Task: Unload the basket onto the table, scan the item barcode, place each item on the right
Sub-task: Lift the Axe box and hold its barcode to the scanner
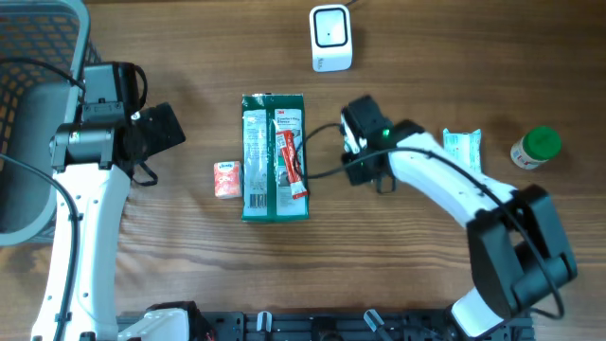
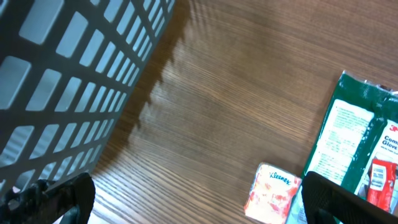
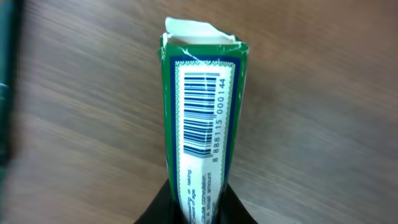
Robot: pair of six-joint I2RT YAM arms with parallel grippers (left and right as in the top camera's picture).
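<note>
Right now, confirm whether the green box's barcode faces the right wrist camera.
Yes, the barcode shows fully on the green box.

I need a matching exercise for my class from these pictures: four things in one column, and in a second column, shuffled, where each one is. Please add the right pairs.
Things
1. white scanner
2. Kleenex pack
3. green-capped bottle
4. green box with barcode

Places
A. between the fingers of the right pincer
B. just left of the large green package in the overhead view
C. far right in the overhead view
D. top centre of the overhead view

Pairs: 1-D, 2-B, 3-C, 4-A
</note>
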